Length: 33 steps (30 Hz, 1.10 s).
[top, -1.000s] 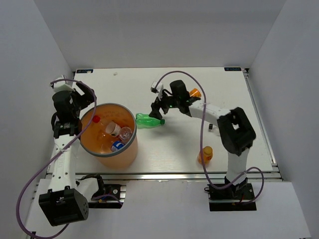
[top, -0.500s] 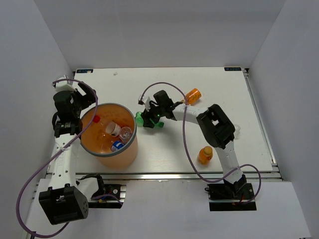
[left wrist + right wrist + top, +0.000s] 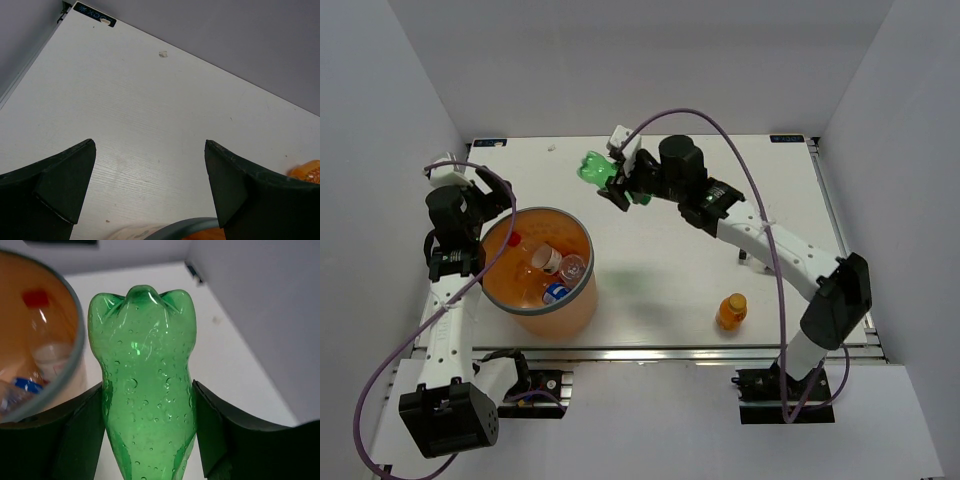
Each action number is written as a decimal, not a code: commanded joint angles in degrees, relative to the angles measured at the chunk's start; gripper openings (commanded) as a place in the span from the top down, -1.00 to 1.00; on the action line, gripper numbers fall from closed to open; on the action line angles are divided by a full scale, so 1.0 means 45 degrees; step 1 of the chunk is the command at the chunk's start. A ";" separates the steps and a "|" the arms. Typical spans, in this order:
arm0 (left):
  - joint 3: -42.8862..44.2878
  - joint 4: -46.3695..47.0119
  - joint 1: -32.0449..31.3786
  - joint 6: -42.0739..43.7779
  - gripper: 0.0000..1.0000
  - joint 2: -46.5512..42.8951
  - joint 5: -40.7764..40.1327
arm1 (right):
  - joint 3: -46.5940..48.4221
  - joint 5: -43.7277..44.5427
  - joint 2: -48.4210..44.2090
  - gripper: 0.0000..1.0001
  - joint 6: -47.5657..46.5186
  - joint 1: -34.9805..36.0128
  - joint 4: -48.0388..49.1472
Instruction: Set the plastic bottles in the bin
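Right jaws pinch the green bottle (image 3: 592, 168) aloft at upper centre of the frame, up and right of the bin (image 3: 565, 315); left jaws spread. Slick rounded plastic could slip free short of the rim.

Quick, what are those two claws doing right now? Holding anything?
Left gripper: open, holding nothing.
Right gripper: closed on the green bottle.
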 commanded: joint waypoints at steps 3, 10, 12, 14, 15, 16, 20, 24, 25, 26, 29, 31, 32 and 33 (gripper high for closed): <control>-0.0060 0.0041 0.0010 0.0077 -0.96 -0.0380 -0.0306 | 0.1674 0.0303 0.0343 0.03 -0.1667 0.2226 -0.1478; 0.0252 -0.0485 0.0010 -0.0118 -0.96 -0.0166 -0.0966 | 0.3823 -0.1396 0.1494 -0.71 -0.1610 0.3186 -0.2864; 0.0583 -0.0836 0.0010 -0.0138 -0.96 0.0068 -0.1166 | 0.4039 -0.1671 0.1593 -0.79 -0.1629 0.3186 -0.3022; 0.0585 -0.0838 0.0010 -0.0235 -0.96 0.0166 -0.1340 | 0.4138 -0.1495 0.1496 -0.79 -0.1551 0.3108 -0.2983; 0.0604 -0.0838 -0.0010 -0.0236 -0.96 0.0167 -0.1400 | 0.4060 -0.1495 0.1418 -0.79 -0.1319 0.3050 -0.2925; 0.0605 -0.0858 0.0010 -0.0255 -0.96 0.0167 -0.1458 | 0.3731 -0.1553 0.1089 -0.79 -0.1104 0.2817 -0.2808; 0.0507 -0.0780 0.0010 -0.0255 -0.96 0.0147 -0.1576 | 0.1337 -0.1222 -0.0376 -0.79 0.0301 0.1704 -0.0840; 0.0409 -0.0624 0.0010 -0.0275 -0.96 0.0147 -0.1420 | -0.0897 -0.1847 -0.1588 -0.79 0.2488 -0.0442 0.1329; 0.0409 -0.0623 0.0010 -0.0275 -0.96 0.0147 -0.1400 | -0.1230 -0.1324 -0.1880 -0.79 0.2840 -0.1220 0.1372; 0.0429 -0.0604 0.0010 -0.0294 -0.96 0.0167 -0.1419 | -0.1736 -0.0913 -0.2019 -0.79 0.3269 -0.1905 0.1276; 0.0312 -0.0487 0.0010 -0.0353 -0.96 0.0128 -0.1420 | -0.2209 0.1662 -0.1865 -0.79 0.4495 -0.2768 0.0964; 0.0292 -0.0409 0.0010 -0.0353 -0.96 0.0166 -0.1381 | -0.2230 0.3539 -0.1300 -0.79 0.5824 -0.3763 0.0358; 0.0273 -0.0409 0.0010 -0.0372 -0.96 0.0147 -0.1381 | -0.2171 0.4027 -0.1046 -0.79 0.6663 -0.4135 -0.0165; 0.0272 -0.0389 0.0010 -0.0373 -0.96 0.0186 -0.1361 | -0.2113 0.4206 -0.0483 -0.79 0.8373 -0.4564 -0.0422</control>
